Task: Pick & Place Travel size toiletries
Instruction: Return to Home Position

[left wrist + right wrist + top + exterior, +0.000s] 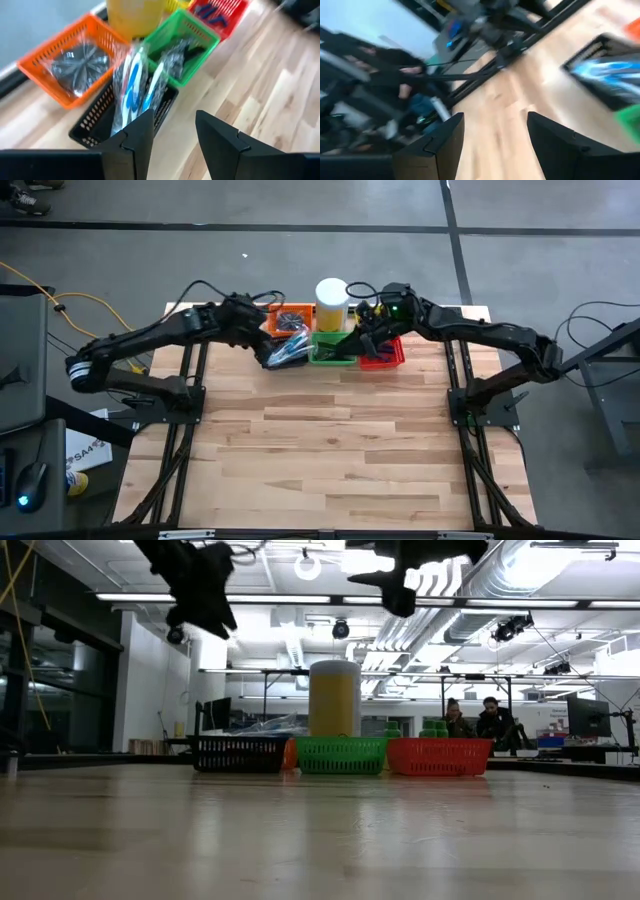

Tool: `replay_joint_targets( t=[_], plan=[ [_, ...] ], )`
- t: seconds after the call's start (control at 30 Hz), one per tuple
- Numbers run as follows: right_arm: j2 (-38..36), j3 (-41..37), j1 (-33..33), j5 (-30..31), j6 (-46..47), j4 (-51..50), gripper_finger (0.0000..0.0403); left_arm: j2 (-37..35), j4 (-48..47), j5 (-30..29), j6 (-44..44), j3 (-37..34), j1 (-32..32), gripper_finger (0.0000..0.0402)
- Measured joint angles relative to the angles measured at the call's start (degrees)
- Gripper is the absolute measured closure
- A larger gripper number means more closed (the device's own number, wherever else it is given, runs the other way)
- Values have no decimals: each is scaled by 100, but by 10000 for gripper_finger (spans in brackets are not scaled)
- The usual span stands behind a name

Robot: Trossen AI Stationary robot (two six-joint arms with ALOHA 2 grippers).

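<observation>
A: Toothbrushes (132, 90) in their clear wrap, where do they lie?

B: In the black basket (92, 127), leaning up past its rim. It sits just beside the green basket (197, 40) and the orange basket (37, 67), which holds dark coiled bundles (80, 62).

A: And the claws?

B: Left gripper (172, 132) hangs above the black basket, fingers parted by a fair gap with nothing between them. Right gripper (495, 142) hovers over the green and red basket (383, 353) end of the row, likewise spread and empty.

A: So for going home, what matters?

B: My judgement: rise straight up first, because the wraps poke above the rim and could catch on a low finger. The tall cylinder (332, 302) stands close between the two wrists, so neither should swing inward. Then draw each arm back toward its own side of the table, without crossing the other, and keep the fingers apart so nothing gets pinched on the way
</observation>
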Motion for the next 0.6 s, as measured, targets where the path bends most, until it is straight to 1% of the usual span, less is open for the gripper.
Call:
replay_joint_targets(
  t=[0.1,0.23,0.37,0.5,0.6],
  plan=[
    [-311,-2,27,704,-308,-314,192,-345,9,-31,48,-4,-88,254],
    [-694,0,186,1779,-784,-834,192,-673,49,-232,341,-11,-452,254],
    [-973,0,519,2910,-1136,-1379,192,-899,204,-799,387,-83,-1068,254],
    [-1151,0,959,3857,-1226,-1785,192,-1282,684,-1322,473,-533,-1733,254],
    [-1260,-4,1323,4083,-1361,-1904,192,-1735,1169,-1447,471,-1110,-2144,254]
  ],
)
